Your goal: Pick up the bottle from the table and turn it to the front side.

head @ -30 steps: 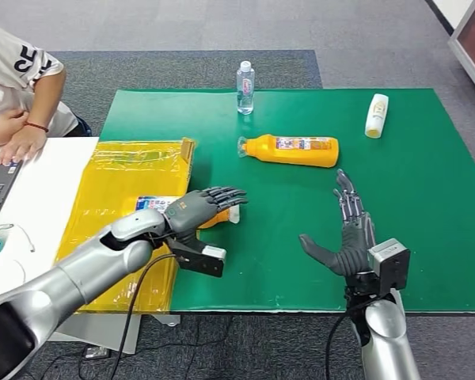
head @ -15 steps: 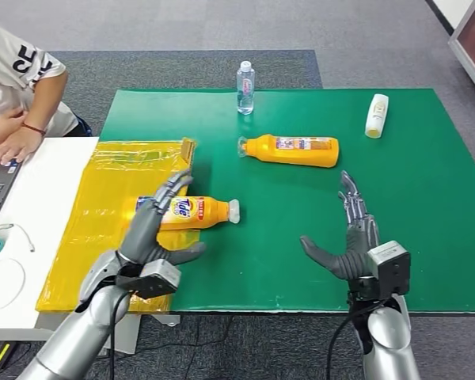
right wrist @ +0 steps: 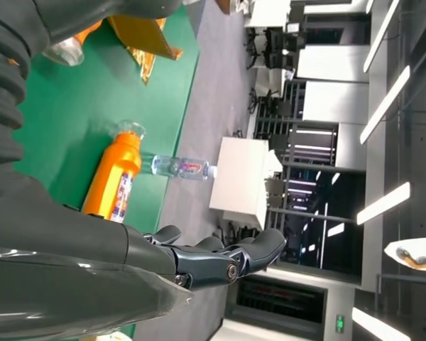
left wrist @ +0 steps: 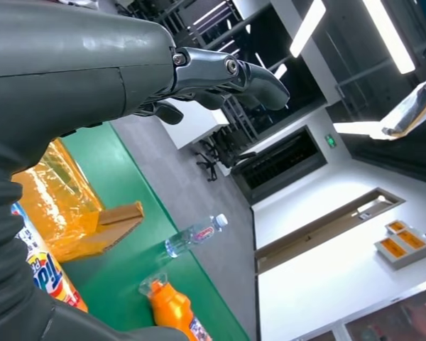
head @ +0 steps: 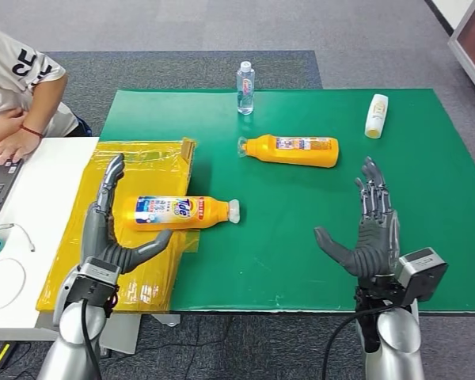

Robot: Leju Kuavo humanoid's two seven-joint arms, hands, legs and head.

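My left robot hand (head: 107, 229) has let go, spread wide at seven o'clock. Tide bottle (head: 181, 211) lies label-up now. Right robot hand (head: 366, 233) spread, empty.

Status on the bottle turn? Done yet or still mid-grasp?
Looks done for the Tide bottle: it lies label-up across the yellow bag and green mat. Nothing in hand; left hand and right hand are open. The far orange bottle is untouched.
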